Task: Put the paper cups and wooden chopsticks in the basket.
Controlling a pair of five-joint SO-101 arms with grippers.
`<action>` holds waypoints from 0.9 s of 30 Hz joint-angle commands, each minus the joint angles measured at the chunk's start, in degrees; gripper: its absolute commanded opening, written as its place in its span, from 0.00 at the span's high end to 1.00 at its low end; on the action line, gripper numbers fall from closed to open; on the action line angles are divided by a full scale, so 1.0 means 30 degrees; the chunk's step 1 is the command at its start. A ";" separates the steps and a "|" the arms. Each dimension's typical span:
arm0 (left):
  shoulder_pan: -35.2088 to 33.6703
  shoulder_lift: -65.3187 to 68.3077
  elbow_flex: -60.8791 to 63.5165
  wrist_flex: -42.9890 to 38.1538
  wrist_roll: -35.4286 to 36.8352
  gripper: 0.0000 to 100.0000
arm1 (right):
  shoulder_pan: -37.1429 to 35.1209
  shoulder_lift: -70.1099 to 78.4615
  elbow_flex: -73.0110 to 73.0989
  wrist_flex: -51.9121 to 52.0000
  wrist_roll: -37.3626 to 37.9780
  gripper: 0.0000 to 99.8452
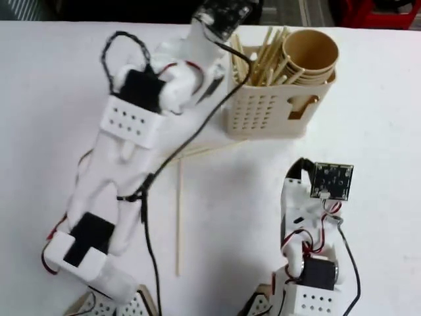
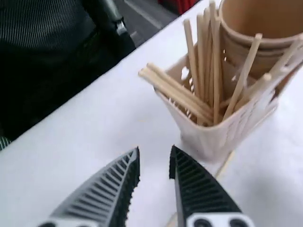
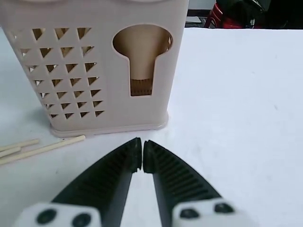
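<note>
Holding stacked tan cups [image 1: 310, 52] and wooden chopsticks [image 1: 260, 60], perforated plastic basket [image 1: 263, 113] stood at one o'clock; left gripper [image 2: 155, 152] narrowly parted, right gripper [image 3: 142, 143] closed.

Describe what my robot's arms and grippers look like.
Both are white plastic with black motor blocks and red and black cables: the left arm, the right arm. The left gripper and right gripper have black, ribbed, tapering fingers on white bases. The right arm carries a black circuit board.
</note>
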 commanded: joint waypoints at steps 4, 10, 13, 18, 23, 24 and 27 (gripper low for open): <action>-0.0923 -0.0806 -0.1465 0.5978 -0.0791 0.88 | -0.0601 -0.0132 0.0029 -0.0425 0.0322 0.98; -0.1538 -0.0864 0.0205 0.7883 -0.0469 0.88 | -0.0689 -0.0132 0.0029 -0.0425 0.0733 0.98; -0.1626 -0.0864 0.1729 0.7883 0.1201 0.88 | -0.0659 -0.0132 0.0029 -0.0425 0.0762 0.98; -0.1714 -0.0835 0.4806 0.6916 0.2842 0.88 | -0.0659 -0.0132 0.0029 -0.0425 0.0850 0.98; -0.1626 -0.0835 0.8703 0.4337 0.3868 0.87 | -0.0689 -0.0132 0.0029 -0.0425 0.0879 0.98; -0.1597 -0.0835 0.9495 0.3604 0.3897 0.87 | -0.0718 -0.0132 0.0029 -0.0425 0.0967 0.98; -0.1626 -0.0835 1.2044 0.1231 0.3927 0.85 | -0.0718 -0.0161 0.0029 -0.0425 0.0967 0.98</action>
